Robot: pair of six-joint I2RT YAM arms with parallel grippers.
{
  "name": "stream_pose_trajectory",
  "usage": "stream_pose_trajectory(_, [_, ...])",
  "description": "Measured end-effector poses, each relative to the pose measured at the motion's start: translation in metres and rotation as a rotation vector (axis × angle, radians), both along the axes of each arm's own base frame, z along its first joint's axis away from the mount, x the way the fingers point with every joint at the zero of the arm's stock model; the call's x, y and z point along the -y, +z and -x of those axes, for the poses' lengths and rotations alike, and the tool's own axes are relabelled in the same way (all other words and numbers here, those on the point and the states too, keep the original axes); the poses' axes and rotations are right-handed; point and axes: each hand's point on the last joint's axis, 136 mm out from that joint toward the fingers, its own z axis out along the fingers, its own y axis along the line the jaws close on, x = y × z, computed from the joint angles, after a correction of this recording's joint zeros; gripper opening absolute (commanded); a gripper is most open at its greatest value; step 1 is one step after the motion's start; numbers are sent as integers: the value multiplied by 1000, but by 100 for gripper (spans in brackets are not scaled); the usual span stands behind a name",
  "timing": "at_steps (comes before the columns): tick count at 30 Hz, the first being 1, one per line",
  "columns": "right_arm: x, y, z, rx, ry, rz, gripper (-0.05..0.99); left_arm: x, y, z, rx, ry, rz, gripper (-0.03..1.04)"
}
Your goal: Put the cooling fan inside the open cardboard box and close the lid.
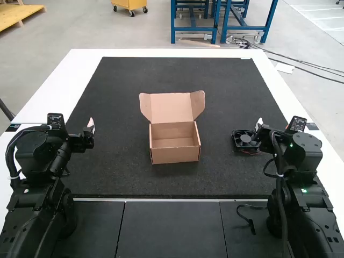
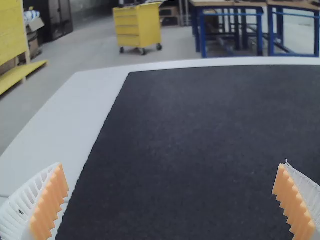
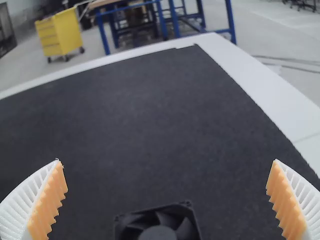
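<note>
"While the cooling fan [image 1: 244,141] lies on the black mat [image 1: 107,107], outside the cardboard box [image 1: 174,141], where do you place it on the dial?"

"Take the box as the centre of the high view. The fan sits at 3 o'clock, apart from the box wall and just beside your right gripper [image 1: 259,130]. In the right wrist view it lies between the fingers [image 3: 47,200], which are spread wide and hold nothing."

"And the other side?"

"Your left gripper [image 1: 88,130] is at 9 o'clock, well apart from the box. Its orange pads [image 2: 49,197] are spread too, and it is empty."

"What can go wrong for you?"

"Three things, I'd judge. The fan looks low and flat, so if you close too high the pads may skid off its frame or push it across the mat. If you carry it in low from 3 o'clock, you could clip the wall and shove the light box. The lid [image 1: 171,107] stands up at 12 o'clock with its side flaps out. Fold it without bracing the box and the box may slide, or the flaps may catch outside the walls."
</note>
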Motion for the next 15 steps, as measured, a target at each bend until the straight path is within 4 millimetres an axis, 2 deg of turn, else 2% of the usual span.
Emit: stream_pose_trajectory(15, [-3,0,0,-1,19,-2,92,0,0,0,-1,0,0,97])
